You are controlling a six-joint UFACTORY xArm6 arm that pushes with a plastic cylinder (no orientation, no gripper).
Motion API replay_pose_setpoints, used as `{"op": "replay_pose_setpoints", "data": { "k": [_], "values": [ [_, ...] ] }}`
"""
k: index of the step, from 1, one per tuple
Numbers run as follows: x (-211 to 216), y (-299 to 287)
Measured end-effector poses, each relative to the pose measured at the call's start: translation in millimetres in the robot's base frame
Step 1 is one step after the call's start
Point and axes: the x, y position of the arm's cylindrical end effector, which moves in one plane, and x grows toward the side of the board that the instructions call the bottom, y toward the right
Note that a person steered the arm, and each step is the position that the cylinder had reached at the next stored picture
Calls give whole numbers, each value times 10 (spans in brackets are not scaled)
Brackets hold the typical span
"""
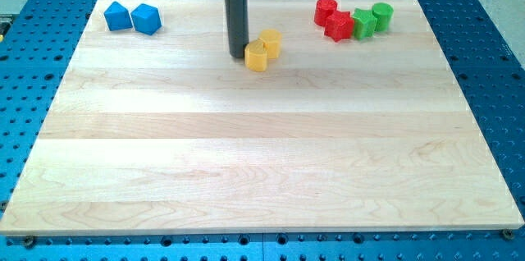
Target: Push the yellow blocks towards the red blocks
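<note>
Two blue blocks (132, 17) are sitting side by side at the far left of the wooden board (262, 162), touching or nearly so. At the far right, a green block (362, 24) and a green cylinder (382, 16) are standing together. The board is lying on a blue perforated table (492, 89).

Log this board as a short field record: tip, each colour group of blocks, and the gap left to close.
tip: my tip sits at the left side of the front yellow block
yellow: rear yellow block touches the front one
red: red cylinder and red star-like block, top right
green: two green blocks beside the reds
blue: two blue blocks, top left
gap: bare wooden board separates yellows from reds
</note>
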Motion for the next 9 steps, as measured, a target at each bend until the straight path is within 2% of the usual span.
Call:
{"op": "replay_pose_setpoints", "data": {
  "k": [1,2,3,4,5,6,8,9],
  "values": [
    [177,-493],
    [620,-312],
    [451,139],
    [450,311],
    [546,-402],
    [348,-129],
    [168,1347],
    [329,926]
  ]
}}
